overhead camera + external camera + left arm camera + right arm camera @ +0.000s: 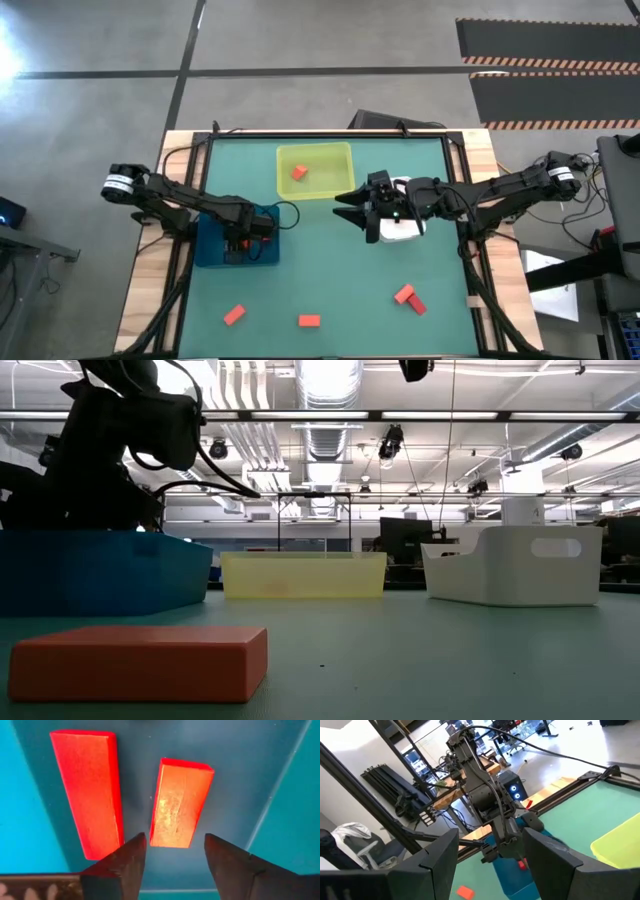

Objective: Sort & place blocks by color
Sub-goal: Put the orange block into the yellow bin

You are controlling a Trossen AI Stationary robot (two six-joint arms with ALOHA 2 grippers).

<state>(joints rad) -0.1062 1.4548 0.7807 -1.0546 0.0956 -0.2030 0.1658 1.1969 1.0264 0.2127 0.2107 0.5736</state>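
My left gripper [237, 243] hangs over the blue tray [208, 252], pointing down, fingers open. In the left wrist view it [175, 840] stands just above two red bars lying flat on the tray floor: a longer one [90, 790] and a shorter one [180, 802] beyond the gap between the fingers. My right gripper [350, 212] is open over the table's middle, beside the white tray [400, 228], pointing toward the left arm [490, 837]. One orange block [298, 172] lies in the yellow-green tray [335, 160]. Several red blocks lie on the mat near its near edge [234, 315] [309, 321] [409, 298].
The three trays stand in a row across the green mat: blue at the left [100, 570], yellow-green at the far middle [303, 575], white at the right [515, 565]. A red bar [140, 660] lies close to the low camera. Cables run along the table's raised rim [200, 150].
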